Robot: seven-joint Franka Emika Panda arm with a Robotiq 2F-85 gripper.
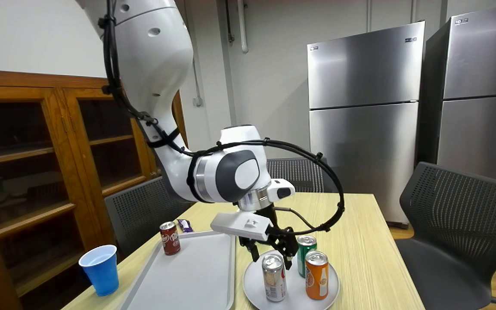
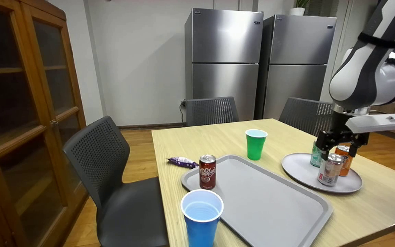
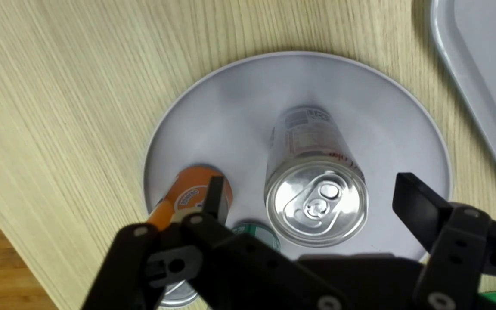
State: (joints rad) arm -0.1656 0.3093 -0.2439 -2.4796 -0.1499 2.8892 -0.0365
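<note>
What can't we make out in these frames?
Silver can: wrist view, small label print too blurred to read.
Green can: wrist view, mostly hidden by the end effector.
Orange can: wrist view, middle covered by the end effector.
Blue cup: an exterior view, base cut off by the bottom edge.
Purple wrapper: both exterior views, print too small to read.
</note>
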